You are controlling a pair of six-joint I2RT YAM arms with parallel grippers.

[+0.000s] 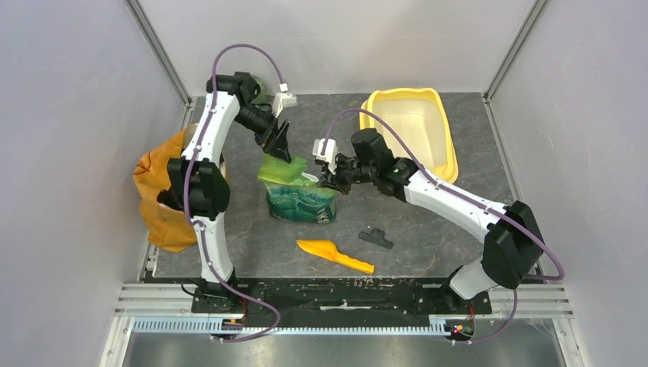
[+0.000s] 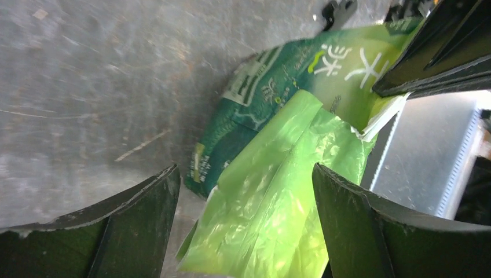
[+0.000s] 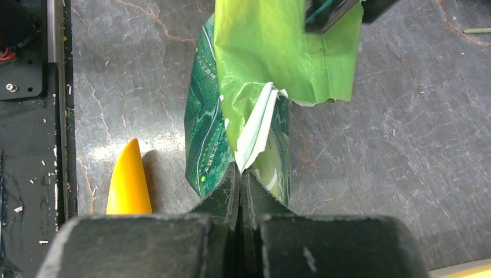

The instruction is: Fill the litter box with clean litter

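a green pouch (image 1: 299, 195) with white printed lettering sits in the middle of the dark marbled tabletop (image 1: 428, 222), its pale green top creased and its white torn edge showing. an orange scoop (image 1: 334, 254) lies flat nearer and to the right, apart from the pouch. a small dark grey piece (image 1: 376, 238) lies just beyond the scoop. an orange-yellow bag (image 1: 160, 199) slumps at the left edge.

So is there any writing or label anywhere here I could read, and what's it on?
Green printed plastic pouch: large white Chinese-style characters, rotated; I cannot read them surely.
Same pouch, side: tiny white print, too blurred to read.
Orange plastic bag: red mark, too small to read.
No other text shows.
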